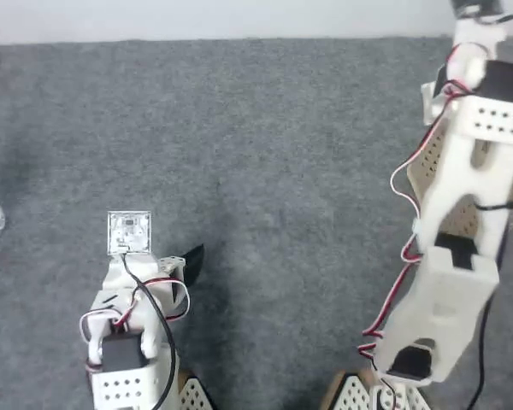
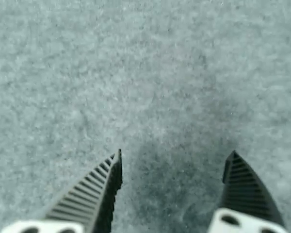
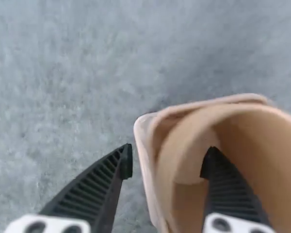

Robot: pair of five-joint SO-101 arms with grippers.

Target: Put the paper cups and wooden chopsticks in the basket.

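Straddling the rim of the paper cup, the right gripper has one finger down inside the mouth and the other outside, just beside the wall. The fingers are spread rather than pinched: the inner one stands clear of the wall, so I judge the cup is not yet held. It sits on the grey mat with its mouth turned up toward the wrist. From above, the right arm stretches out over the basket at the mat's right side. The left gripper hangs released over bare mat, holding nothing.

The likely trouble lies in the closing. If the outer finger meets the wall first, it may shove the light cup along the mat or tip it instead of trapping it. Squeezing hard could buckle the thin paper, leaving a weak hold on one side of the rim. A cup held that way may swing or slip on the way to the basket, or catch on its edge.
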